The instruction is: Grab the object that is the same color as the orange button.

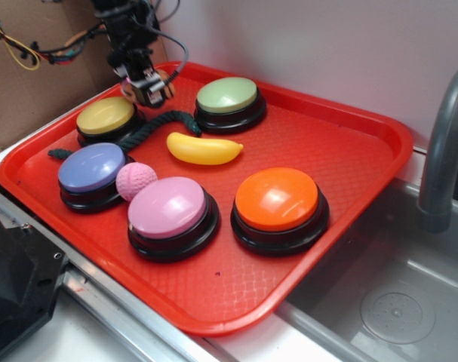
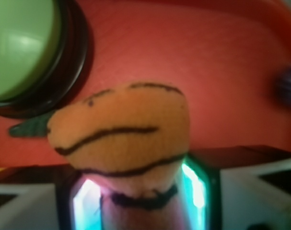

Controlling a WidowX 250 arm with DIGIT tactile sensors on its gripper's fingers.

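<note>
Exterior: arm came down near the far-left corner of the red tray [image 1: 349, 196], tool [image 1: 146, 87] clamped on the plush toy [image 1: 155, 81], held off the tray beside the yellow button [image 1: 106, 115]. Orange button [image 1: 277, 198] sat near the tray's right edge.

Wrist: toy [image 2: 121, 134] filled the view, long axis running up out of the tool, head end tipped left toward the green button [image 2: 20, 45]. Orange fabric, dark stripes.

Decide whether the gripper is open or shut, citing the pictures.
Shut on the tiger toy: the wrist view shows the gripper fingers pressed against both its sides.
</note>
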